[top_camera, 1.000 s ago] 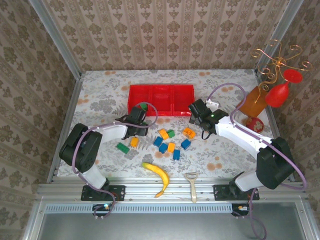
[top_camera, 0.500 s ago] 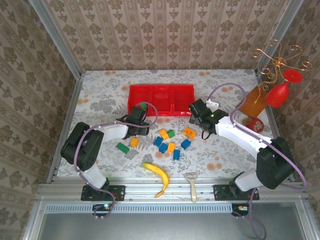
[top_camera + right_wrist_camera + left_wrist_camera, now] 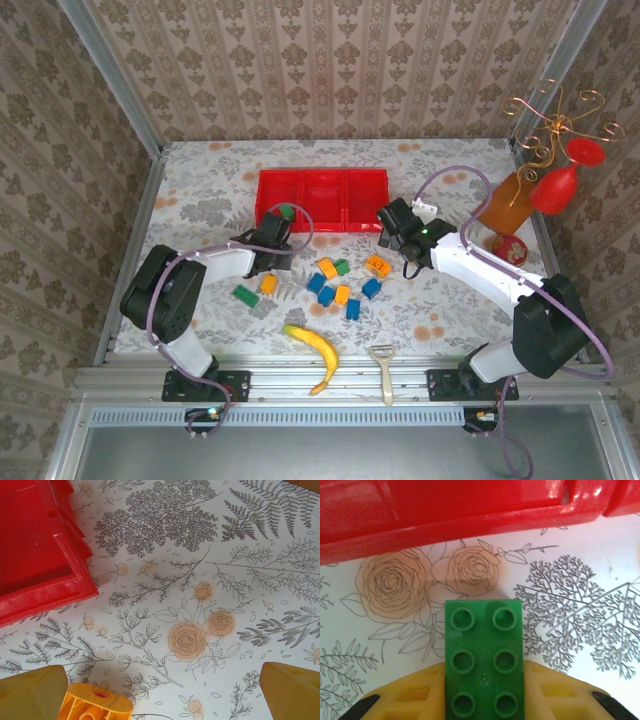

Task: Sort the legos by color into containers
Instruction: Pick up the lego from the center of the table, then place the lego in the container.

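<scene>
Green six-stud plastic brick (image 3: pixel 484 655) is clamped betw. your left claw's (image 3: pixel 484 700) yellow fingers, just near of the red plastic tray (image 3: pixel 445 515) wall. Right claw (image 3: pixel 165 690) gapes wide, holding nothing; orange plastic brick (image 3: pixel 95 706) lies beside one finger.

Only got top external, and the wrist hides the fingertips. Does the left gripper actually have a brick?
Observer: Yes. In the left wrist view the left gripper is shut on a green lego, studs facing the camera.
Operator: Is it over the tray?
Observer: Not yet. There is tablecloth behind the brick, and the red tray has its near wall just ahead of it.
Operator: And the right side?
Observer: The right gripper is open and holds nothing. An orange lego sits between the jaws, towards the picture's left.
</scene>
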Action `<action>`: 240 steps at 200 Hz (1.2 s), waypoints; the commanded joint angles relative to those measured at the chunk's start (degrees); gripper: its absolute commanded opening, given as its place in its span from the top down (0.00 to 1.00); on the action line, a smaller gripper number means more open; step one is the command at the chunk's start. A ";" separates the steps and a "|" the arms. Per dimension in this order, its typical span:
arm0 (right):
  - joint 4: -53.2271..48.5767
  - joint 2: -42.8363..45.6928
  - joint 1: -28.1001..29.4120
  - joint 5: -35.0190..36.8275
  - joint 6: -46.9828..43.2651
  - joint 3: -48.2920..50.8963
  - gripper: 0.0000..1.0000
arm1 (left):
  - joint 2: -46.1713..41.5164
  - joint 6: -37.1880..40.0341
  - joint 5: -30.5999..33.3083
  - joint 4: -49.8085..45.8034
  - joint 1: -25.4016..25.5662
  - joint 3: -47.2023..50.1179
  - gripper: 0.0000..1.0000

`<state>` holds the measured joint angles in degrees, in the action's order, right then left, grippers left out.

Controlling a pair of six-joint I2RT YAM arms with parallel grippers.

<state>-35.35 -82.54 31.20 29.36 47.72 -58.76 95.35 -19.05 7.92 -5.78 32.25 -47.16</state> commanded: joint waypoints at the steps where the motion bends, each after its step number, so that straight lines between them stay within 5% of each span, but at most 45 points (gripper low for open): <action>1: 0.95 1.66 0.42 0.75 -0.62 0.66 0.00 | -5.38 -0.86 -1.12 -1.75 0.26 1.16 0.76; 78: 2.51 2.39 1.05 -0.38 -2.36 1.77 0.00 | -13.61 1.32 2.98 -3.71 -0.12 -1.91 0.79; 240: 1.06 -1.60 4.13 -11.42 -12.47 2.47 0.07 | 9.49 5.80 4.40 -5.33 -5.80 -26.03 0.76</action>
<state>-32.99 -82.41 35.05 20.29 37.21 -56.40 103.22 -14.31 11.77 -9.93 26.79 -70.50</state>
